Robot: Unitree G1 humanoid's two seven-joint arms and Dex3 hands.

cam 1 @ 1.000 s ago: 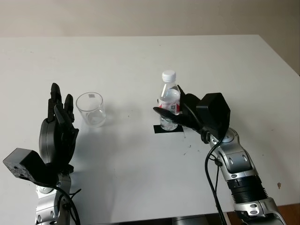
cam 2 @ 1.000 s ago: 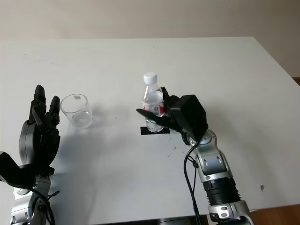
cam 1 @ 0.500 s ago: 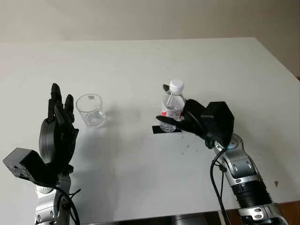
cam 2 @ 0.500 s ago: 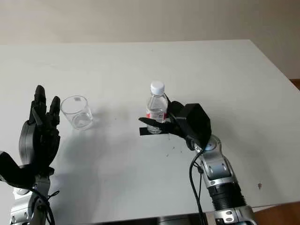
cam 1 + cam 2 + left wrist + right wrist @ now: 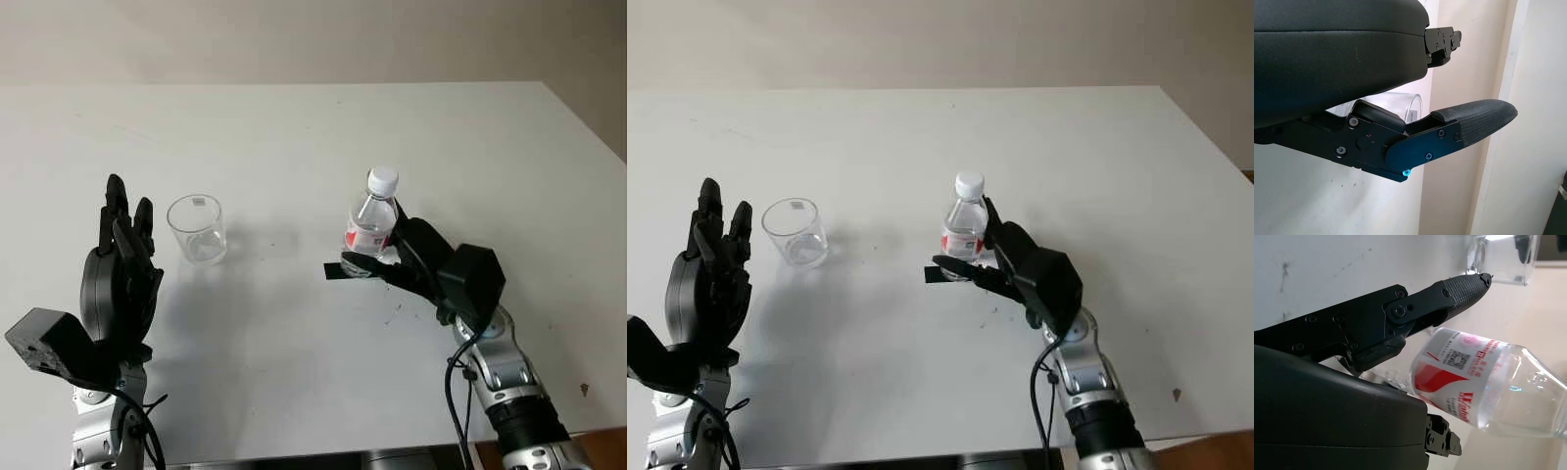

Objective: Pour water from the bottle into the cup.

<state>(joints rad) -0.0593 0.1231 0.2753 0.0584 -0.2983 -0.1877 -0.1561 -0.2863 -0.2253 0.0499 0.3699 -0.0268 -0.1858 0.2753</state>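
Observation:
A clear water bottle (image 5: 371,223) with a white cap and a red-and-white label stands upright at the right end of a black tape mark (image 5: 335,271), right of the table's middle. My right hand (image 5: 384,260) is loosely around the bottle's lower half, fingers in front and thumb behind. The right wrist view has the bottle (image 5: 1484,387) lying between the palm and a finger (image 5: 1459,289). A clear empty cup (image 5: 197,228) stands to the left. My left hand (image 5: 123,257) is open and upright, just left of the cup (image 5: 1400,102).
The white table (image 5: 294,137) stretches far behind both objects. Its right edge (image 5: 588,127) runs diagonally past the right arm. Small dark specks (image 5: 397,311) mark the surface near the tape.
The right forearm has dropped back toward the table's near edge with the hand still around the bottle. The bottle now stands slightly further right on the tape. The left hand and the cup are unmoved.

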